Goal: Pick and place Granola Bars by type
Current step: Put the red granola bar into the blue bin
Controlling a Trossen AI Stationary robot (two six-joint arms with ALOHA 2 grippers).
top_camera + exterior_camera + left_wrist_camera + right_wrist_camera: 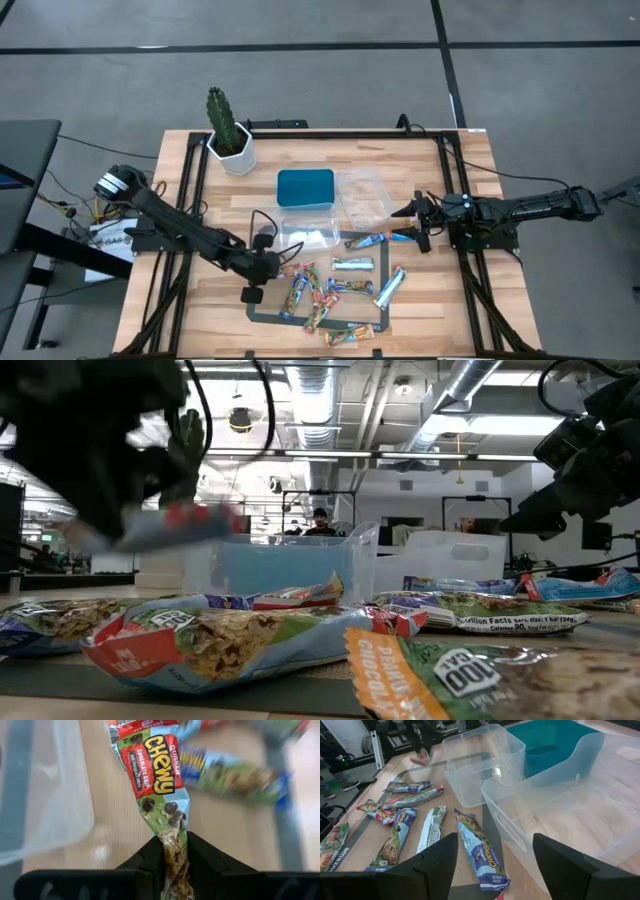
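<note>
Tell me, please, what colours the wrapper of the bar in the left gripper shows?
Red label with yellow lettering on green and light blue; the granola bar shows best in the left wrist view, pinched by the left gripper.

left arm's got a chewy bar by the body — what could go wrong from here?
1. The left gripper pinches the Chewy bar across its body; the dangling bar could slip out or swing.
2. The clear tub sits close beside that arm; a low carry might clip its rim.

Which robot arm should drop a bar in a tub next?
Probably the left. Its pincer is shut on a Chewy bar, right beside a clear tub. The right pincer is open and holds nothing, near the other tub.
</note>
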